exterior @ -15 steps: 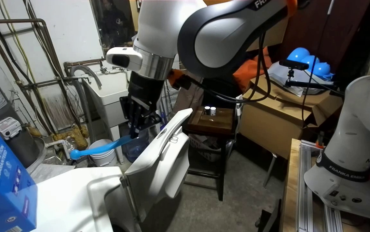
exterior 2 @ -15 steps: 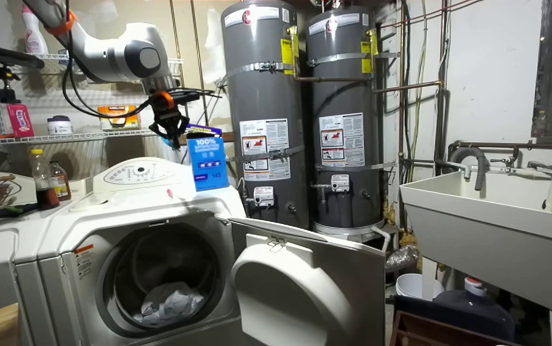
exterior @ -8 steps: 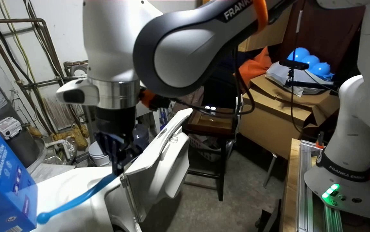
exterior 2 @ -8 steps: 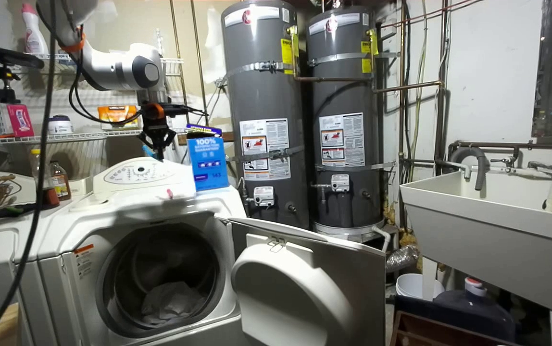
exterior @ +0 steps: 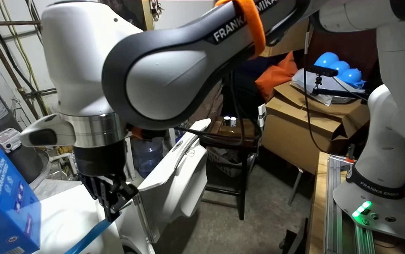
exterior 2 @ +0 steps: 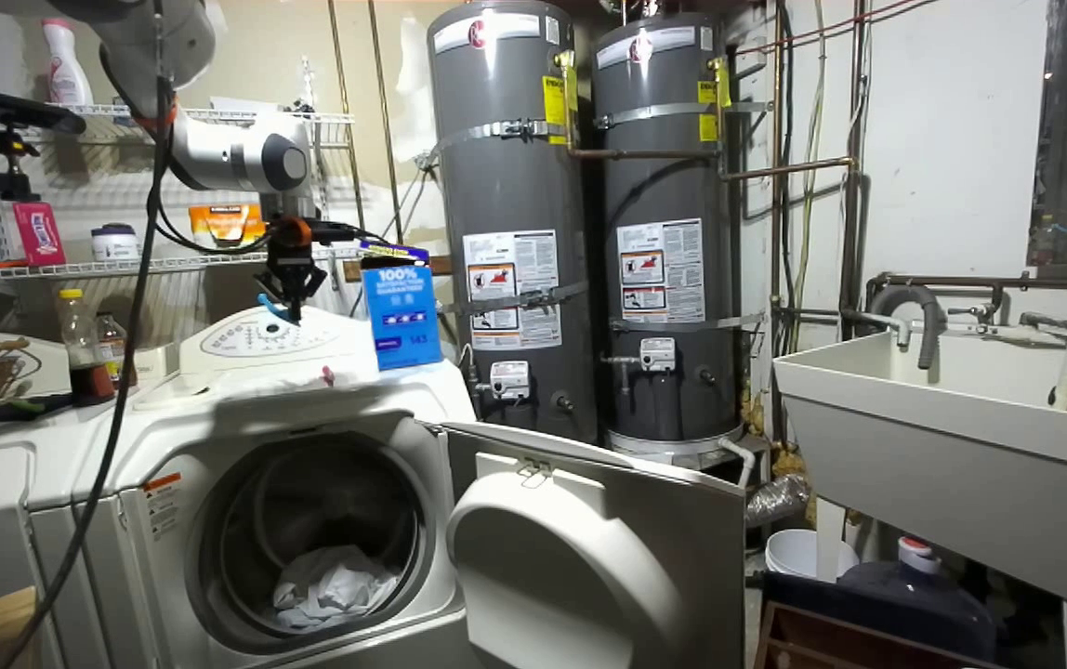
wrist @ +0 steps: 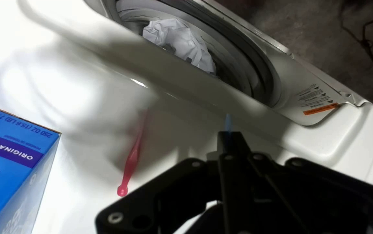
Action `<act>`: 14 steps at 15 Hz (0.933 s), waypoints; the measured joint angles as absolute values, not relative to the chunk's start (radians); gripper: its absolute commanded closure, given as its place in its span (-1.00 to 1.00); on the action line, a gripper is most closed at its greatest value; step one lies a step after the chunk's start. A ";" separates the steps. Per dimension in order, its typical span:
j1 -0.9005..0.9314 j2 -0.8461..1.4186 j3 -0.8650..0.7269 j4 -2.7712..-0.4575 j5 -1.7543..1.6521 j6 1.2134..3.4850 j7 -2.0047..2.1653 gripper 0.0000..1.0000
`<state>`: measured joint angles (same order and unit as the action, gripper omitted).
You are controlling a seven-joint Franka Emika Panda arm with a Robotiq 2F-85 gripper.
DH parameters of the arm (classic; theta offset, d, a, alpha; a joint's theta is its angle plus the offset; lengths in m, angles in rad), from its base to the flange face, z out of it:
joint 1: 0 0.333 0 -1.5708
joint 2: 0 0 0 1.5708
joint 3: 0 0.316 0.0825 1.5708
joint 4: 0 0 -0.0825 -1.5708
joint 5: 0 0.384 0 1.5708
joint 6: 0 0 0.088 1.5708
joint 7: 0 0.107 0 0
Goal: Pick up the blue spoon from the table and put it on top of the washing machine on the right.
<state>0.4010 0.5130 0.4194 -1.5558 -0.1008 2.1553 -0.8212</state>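
1. Laundry rm bkgd: 2 grey water heaters [exterior 2: 506, 195] stood w/ white sink [exterior 2: 942, 418] to their right in an exterior view.
2. White washing machine [exterior 2: 245, 395] had its front door [exterior 2: 589, 557] wide open; crumpled white stuff [exterior 2: 334, 585] lay in drum [exterior 2: 329, 502].
3. Robot's gripper [exterior: 110, 215] hung over machine's top [exterior: 61, 208], jaws clamped nr one end of blue spoon [exterior: 91, 234], next to no gap btwn them. Spoon's far end was cut off in an exterior view; couldn't tell if spoon touched the top.
4. Blue box [exterior: 8, 204] stood on top, w/ slim pink utensil [wrist: 131, 161] lying near it.
5. Dark brown table [exterior: 248, 128] was well apart, w/ 2 sm. containers [exterior: 233, 122] on it.
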 measured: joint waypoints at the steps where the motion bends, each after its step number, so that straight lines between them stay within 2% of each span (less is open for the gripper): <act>1: 0.401 0.513 0.419 -1.555 -0.101 2.155 -0.821 0.99; 4: 0.410 0.523 0.415 -1.552 -0.101 2.142 -0.806 0.99; 7: 0.446 0.561 0.409 -1.506 -0.101 2.015 -0.735 0.99; 10: 0.503 0.627 0.401 -1.415 -0.102 1.876 -0.626 0.99; 14: 0.587 0.732 0.363 -1.264 -0.110 1.804 -0.428 0.99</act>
